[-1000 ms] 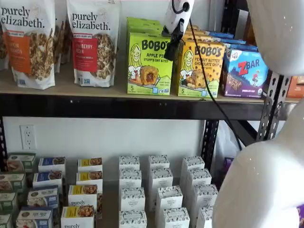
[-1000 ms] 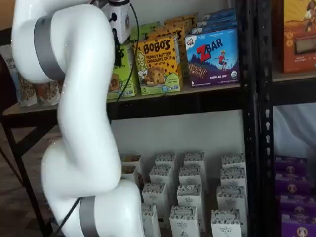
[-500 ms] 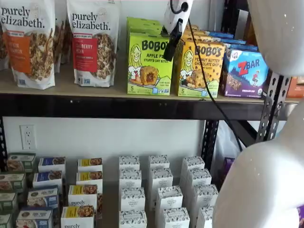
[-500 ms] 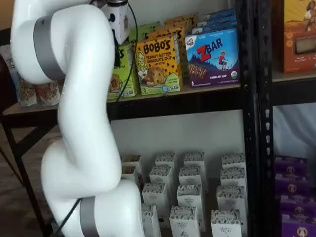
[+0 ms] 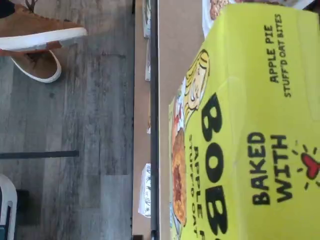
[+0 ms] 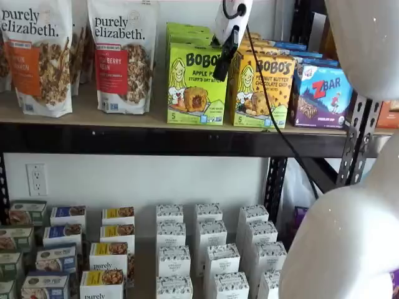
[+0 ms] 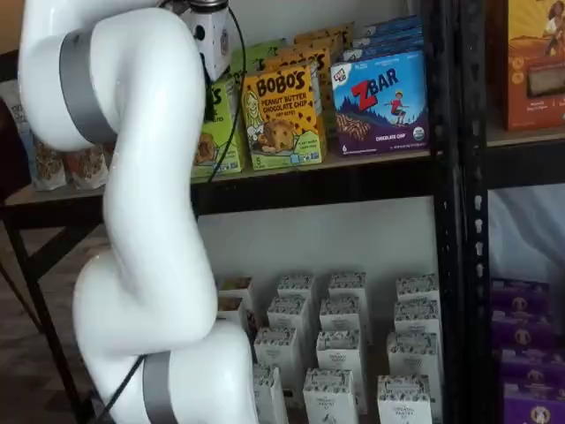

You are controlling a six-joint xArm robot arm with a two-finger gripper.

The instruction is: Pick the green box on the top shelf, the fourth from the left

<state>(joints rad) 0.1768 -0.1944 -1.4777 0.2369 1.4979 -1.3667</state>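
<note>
Your claw (image 6: 219,60) hanging across the upper front of the Bobo's apple pie box (image 6: 196,83), fingers side-on so you cannot tell their spread, box upright on the top shelf (image 6: 156,140), beside the peanut butter Bobo's box (image 6: 260,91).

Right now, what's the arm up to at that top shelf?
The arm has its hand up in front of the front green box on the top shelf, with the black fingers showing side-on over the box's upper right part. The pictures don't show whether the fingers are open or closed. The box stands on the shelf board, next to the orange-yellow Bobo's box. The right half of the wrist view is filled by the green box's top and front, so the hand is close to it.
</note>
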